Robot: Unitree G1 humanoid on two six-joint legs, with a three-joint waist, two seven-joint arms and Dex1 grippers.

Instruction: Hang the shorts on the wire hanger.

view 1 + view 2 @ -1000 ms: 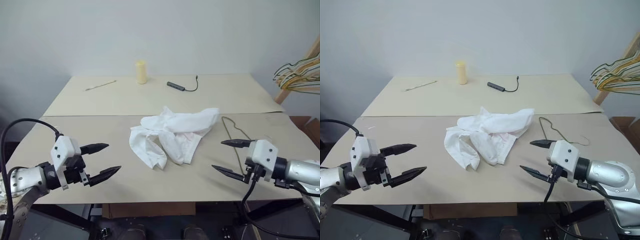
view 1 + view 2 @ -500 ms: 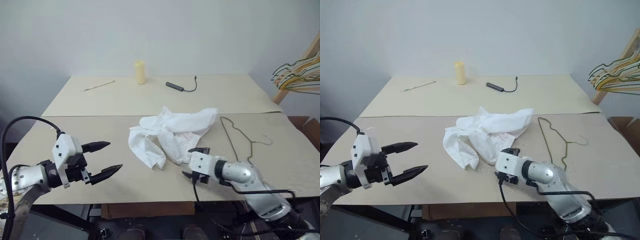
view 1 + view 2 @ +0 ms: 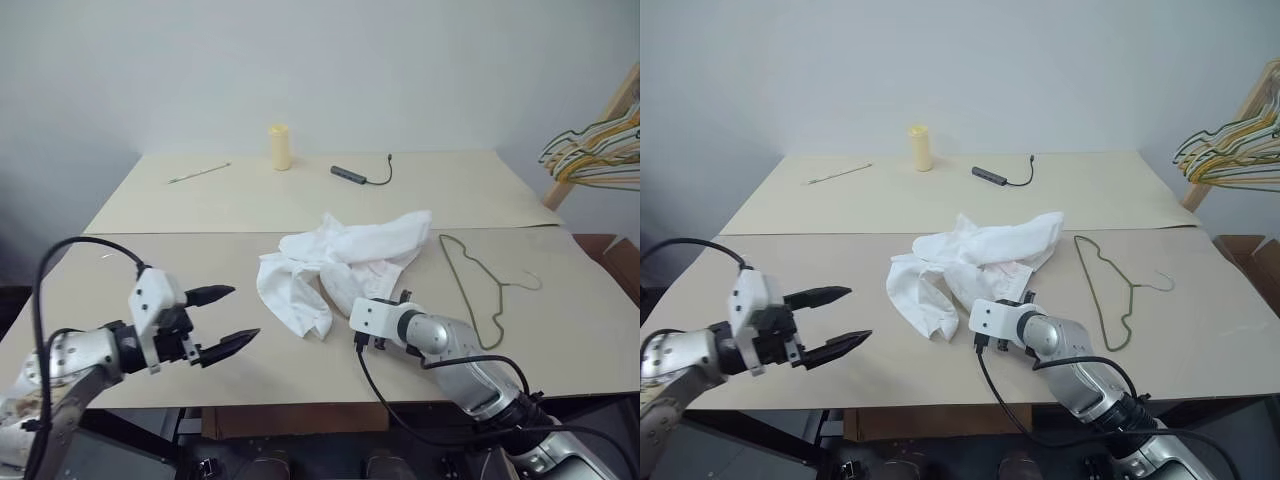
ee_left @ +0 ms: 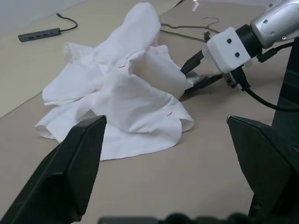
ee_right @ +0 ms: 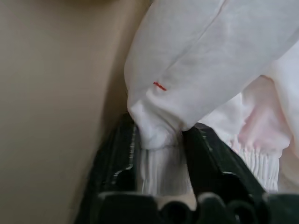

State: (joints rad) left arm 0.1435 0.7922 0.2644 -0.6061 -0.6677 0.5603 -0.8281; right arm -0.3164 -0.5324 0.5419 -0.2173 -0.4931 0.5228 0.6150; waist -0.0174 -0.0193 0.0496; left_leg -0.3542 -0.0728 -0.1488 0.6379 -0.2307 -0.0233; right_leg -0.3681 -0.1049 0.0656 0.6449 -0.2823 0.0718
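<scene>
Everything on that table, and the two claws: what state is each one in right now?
shorts: crumpled, edge between the right claw's fingers
wire hanger: flat on the table, bare
left gripper: open, holding nothing
right gripper: closing on the shorts
yellow cylinder: upright at the back

Hanger bunch [image 3: 598, 148] cut off by frame edge.

Our silver-grey metal arms, white blocky wrist housings, pointed black-fingered left end effector [image 3: 222, 320] and right end effector [image 4: 198, 70], looping black cables
</scene>
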